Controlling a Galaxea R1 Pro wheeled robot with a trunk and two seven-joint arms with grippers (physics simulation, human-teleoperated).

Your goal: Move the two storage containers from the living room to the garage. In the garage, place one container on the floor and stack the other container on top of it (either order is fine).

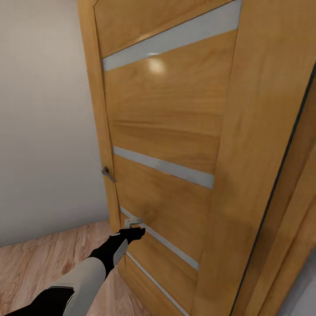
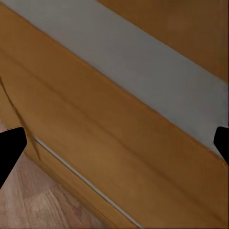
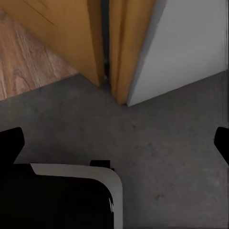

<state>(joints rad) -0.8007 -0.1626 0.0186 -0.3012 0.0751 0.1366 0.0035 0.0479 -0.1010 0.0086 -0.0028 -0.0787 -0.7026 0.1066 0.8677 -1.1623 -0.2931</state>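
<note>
Facing you across most of the head view is a honey-coloured wooden door (image 1: 175, 131) with pale grey horizontal strips set into its panels. A small dark metal lever handle (image 1: 107, 173) juts from the door's edge at the left middle of the frame, against the plain off-white wall (image 1: 44, 123) that takes up the left side. Light wood-plank flooring (image 1: 39, 263) runs along the lower left. Down the right side stands a wider band of the same wood, the door frame (image 1: 263, 153), with a dark gap beside it.

Your left arm, black at the wrist and pale grey on the forearm, rises from the bottom left, and your left hand (image 1: 135, 233) sits right at the door's lower part, just beside a grey strip and below a small pale metal fitting (image 1: 131, 222). From this view you cannot tell whether it touches the door. In the left wrist view its black fingertips (image 2: 10, 148) show at opposite edges of the picture, spread wide and holding nothing, with the door face and one grey strip (image 2: 143, 81) close between them.

In the right wrist view your right hand's fingertips (image 3: 10, 143) likewise stand wide apart and empty, above dark grey speckled concrete floor (image 3: 167, 157). At the top of that frame the wooden door edge and frame meet a pale grey wall (image 3: 186, 47), and wood planks lie at upper left. The two storage containers are not visible.
</note>
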